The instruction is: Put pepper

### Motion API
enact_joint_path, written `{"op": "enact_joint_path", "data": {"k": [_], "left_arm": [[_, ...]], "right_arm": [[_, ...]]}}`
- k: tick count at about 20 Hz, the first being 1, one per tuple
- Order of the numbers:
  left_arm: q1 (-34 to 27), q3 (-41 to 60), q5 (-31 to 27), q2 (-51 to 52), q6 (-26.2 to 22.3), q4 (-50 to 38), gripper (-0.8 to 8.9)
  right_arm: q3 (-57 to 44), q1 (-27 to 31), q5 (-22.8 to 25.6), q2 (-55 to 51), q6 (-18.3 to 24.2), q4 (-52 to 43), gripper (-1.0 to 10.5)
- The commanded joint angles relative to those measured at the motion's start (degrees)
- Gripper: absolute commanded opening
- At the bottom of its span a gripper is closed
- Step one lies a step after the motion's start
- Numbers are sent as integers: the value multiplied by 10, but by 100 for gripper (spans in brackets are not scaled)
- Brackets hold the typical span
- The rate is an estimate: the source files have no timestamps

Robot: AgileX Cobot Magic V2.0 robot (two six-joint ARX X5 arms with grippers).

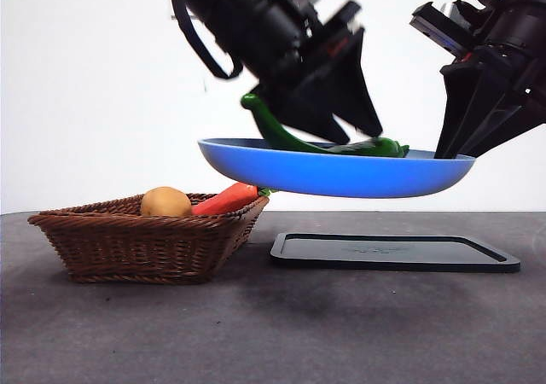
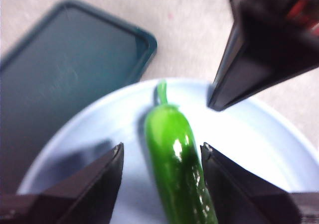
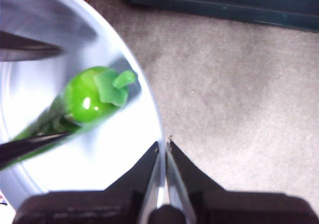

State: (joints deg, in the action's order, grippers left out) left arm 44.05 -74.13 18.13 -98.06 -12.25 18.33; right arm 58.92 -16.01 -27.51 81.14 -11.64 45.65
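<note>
The dark-green pepper (image 1: 286,135) lies on a blue plate (image 1: 341,177) that is held in the air above the table. My right gripper (image 1: 448,152) is shut on the plate's right rim, and the right wrist view shows its jaws (image 3: 163,145) pinched on the plate (image 3: 99,159) edge, with the pepper's stem end (image 3: 89,98) beyond. My left gripper (image 1: 358,135) reaches down over the plate. In the left wrist view (image 2: 160,157) its jaws are open on either side of the pepper (image 2: 174,154), which rests on the plate (image 2: 259,134).
A wicker basket (image 1: 128,241) stands at the left on the table and holds an orange carrot (image 1: 226,199) and a round yellow fruit (image 1: 165,202). A flat black tray (image 1: 392,252) lies on the table under the plate.
</note>
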Motion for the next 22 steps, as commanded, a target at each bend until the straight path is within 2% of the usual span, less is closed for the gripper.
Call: {"op": "enact_joint_path", "data": {"k": [1,3,7,14,22], "left_arm": [[5,-10,0,14,5,-5,276],[5,-10,-1,29,5,-2,276],[5,-10,-1,61,5,2,276],[4,-10,-2,140,5,47,276],[5,-10,-1,240,7,89,276]], "right_arm": [[9,3,-4,5,-10,-1,2],[9,6,-2,5,-15,3,2],[9,18,35,6,-16,24,2],[24,93,35,20,-16,26,2],[171,145,38,168,-15,27,2]]}}
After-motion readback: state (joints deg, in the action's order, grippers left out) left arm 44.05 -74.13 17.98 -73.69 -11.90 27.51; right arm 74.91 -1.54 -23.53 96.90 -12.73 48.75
